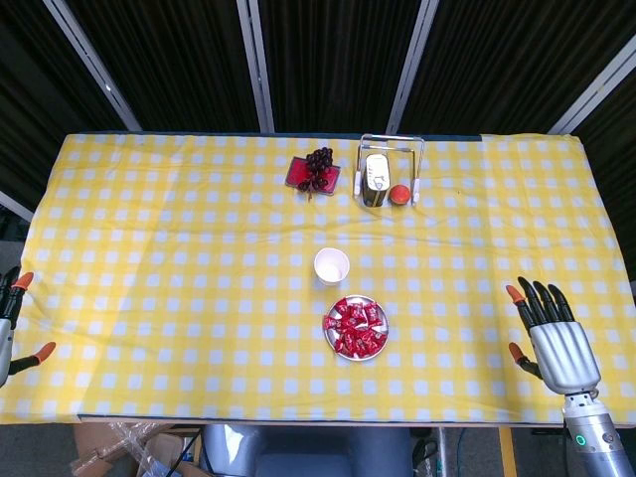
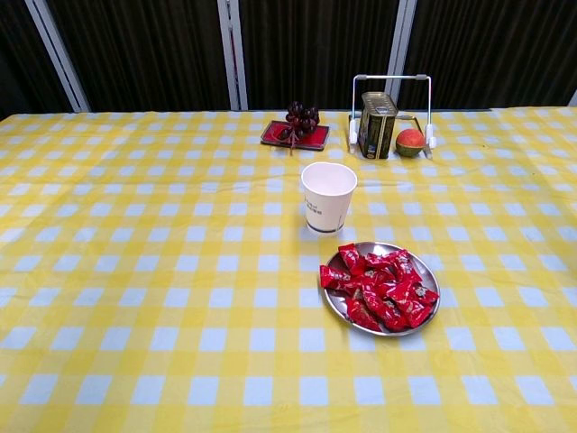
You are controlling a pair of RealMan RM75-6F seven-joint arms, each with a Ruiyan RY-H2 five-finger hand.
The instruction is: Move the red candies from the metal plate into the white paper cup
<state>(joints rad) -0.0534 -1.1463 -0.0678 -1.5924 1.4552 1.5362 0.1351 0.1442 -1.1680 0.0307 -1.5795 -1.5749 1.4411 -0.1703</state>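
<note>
A round metal plate [image 1: 379, 340] [image 2: 335, 301] lies near the table's front middle, heaped with several red wrapped candies [image 1: 356, 328] [image 2: 380, 289]. Just beyond it stands the white paper cup [image 1: 332, 266] [image 2: 328, 197], upright, its inside showing nothing. My right hand [image 1: 554, 338] hovers at the table's right front corner, fingers spread, holding nothing, well to the right of the plate. My left hand [image 1: 12, 320] shows only at the far left edge, two orange fingertips apart, empty. Neither hand appears in the chest view.
At the back middle sit a red tray with dark grapes [image 1: 315, 171] [image 2: 298, 126], a wire rack holding a tin can [image 1: 377, 179] [image 2: 377, 124], and a peach-coloured fruit [image 1: 399, 194] [image 2: 410, 142]. Yellow checked cloth [image 1: 179, 268] covers the table.
</note>
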